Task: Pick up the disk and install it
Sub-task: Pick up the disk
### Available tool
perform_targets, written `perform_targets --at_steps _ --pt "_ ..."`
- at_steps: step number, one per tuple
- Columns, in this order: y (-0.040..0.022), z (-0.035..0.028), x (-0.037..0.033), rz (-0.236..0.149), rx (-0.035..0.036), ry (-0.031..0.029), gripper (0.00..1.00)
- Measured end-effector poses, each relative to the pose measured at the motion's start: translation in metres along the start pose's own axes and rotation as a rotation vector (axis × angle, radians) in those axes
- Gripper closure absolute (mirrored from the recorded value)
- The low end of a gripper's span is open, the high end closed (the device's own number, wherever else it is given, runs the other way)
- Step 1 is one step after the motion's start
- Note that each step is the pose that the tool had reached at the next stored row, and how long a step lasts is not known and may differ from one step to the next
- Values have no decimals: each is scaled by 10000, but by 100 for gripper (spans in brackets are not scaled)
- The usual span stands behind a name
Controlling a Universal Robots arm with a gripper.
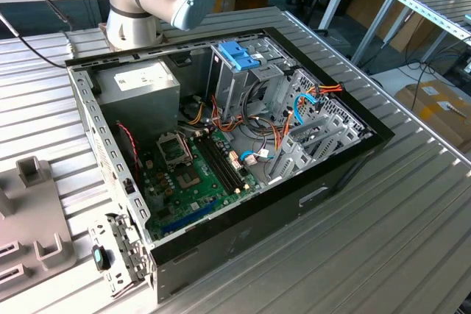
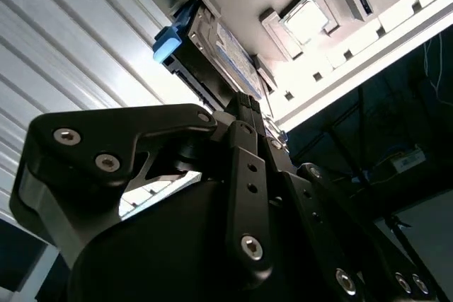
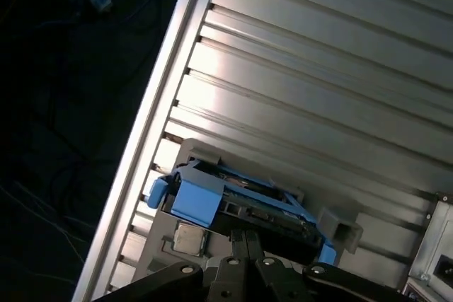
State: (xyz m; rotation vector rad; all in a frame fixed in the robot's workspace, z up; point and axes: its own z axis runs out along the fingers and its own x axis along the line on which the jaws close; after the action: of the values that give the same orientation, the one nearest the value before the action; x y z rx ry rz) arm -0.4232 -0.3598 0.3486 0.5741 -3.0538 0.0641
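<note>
Disk (image 3: 251, 208): stands on edge in a grey holder (image 3: 338, 225) on the ribbed table (image 3: 318, 68).
Gripper (image 3: 244, 237): above the disk; it is shut and grips nothing.
Technique: likely best squared to the disk, clamping the body, not the light-blue rail (image 3: 195, 199).

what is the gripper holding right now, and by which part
Nothing. The gripper is shut above the disk, which stands in a grey holder; no firm hold shows.
</note>
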Motion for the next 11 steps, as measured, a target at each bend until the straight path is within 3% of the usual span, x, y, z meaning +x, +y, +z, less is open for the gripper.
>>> perform_targets --at_steps 11 --pt "1 0 0 -1716 77 -56 89"
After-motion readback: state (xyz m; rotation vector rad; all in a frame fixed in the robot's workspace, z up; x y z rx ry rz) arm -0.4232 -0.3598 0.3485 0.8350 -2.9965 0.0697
